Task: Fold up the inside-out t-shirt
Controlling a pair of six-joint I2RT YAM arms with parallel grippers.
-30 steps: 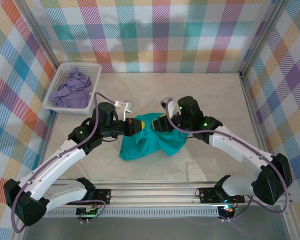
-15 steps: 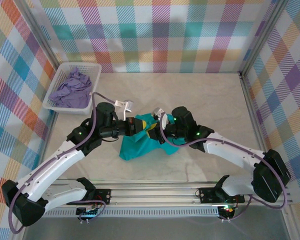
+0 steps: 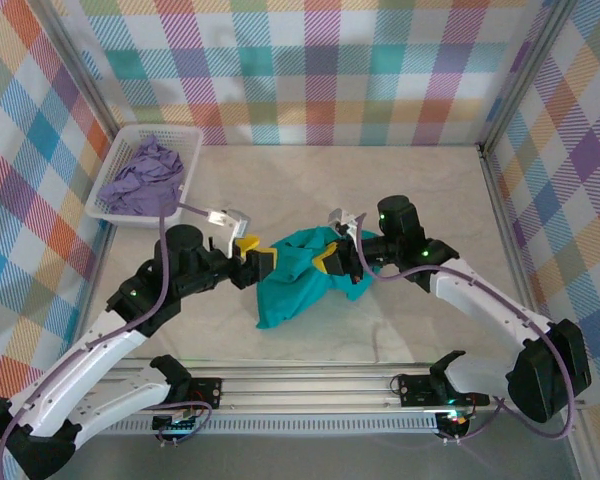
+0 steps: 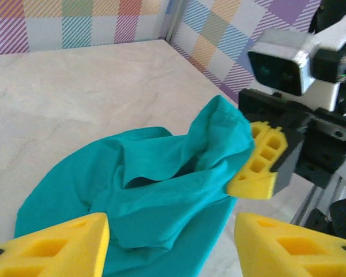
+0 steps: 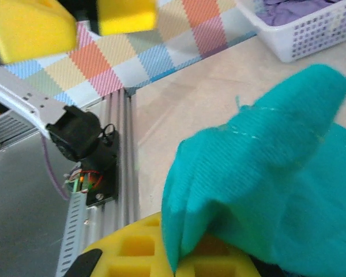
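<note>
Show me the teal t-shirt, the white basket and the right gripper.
t-shirt (image 3: 300, 286), overhead view, middle of the crumpled cloth.
basket (image 3: 130, 217), overhead view, its near wall.
right gripper (image 3: 328, 262), overhead view, between its yellow fingertips.

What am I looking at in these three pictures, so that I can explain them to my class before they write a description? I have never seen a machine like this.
These are two robot arms bolted to the near edge of a table. One picture comes from a fixed camera above and behind them. The other two come from a small camera on each wrist, so the yellow blocks at their bottom edges are that arm's own fingers. On the table lies a crumpled teal t-shirt. At the far left stands a white basket with a lavender garment in it. The right tool is shut on a bunch of the t-shirt, raised off the table. The left tool stands open beside the shirt, holding nothing.
</note>
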